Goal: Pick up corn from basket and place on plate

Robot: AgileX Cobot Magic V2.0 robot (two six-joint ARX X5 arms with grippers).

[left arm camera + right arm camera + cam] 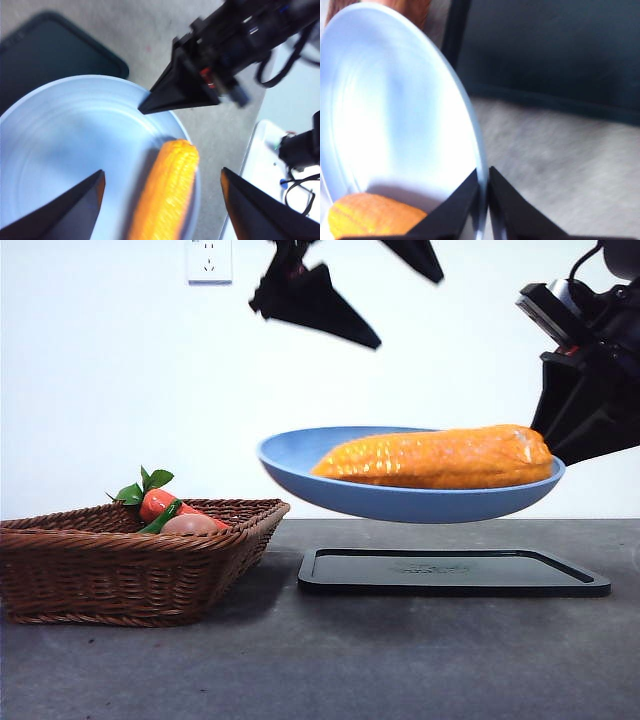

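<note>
The corn (440, 458) lies lengthwise on the light-blue plate (400, 502), which hangs tilted in the air above the table. My right gripper (560, 445) is shut on the plate's right rim (479, 150), one jaw on each side of the edge. In the right wrist view the corn (370, 215) rests low on the plate near the jaws. My left gripper (409, 312) hovers open above the plate with nothing in it. Its wrist view looks down on the corn (167, 195) and the plate (75, 135). The basket (130, 560) stands on the table to the left.
A flat black tray (450, 575) lies on the table right under the raised plate. A carrot (160, 502) with green leaves and a pinkish egg-like item (190, 525) sit in the basket. A white wall closes the back.
</note>
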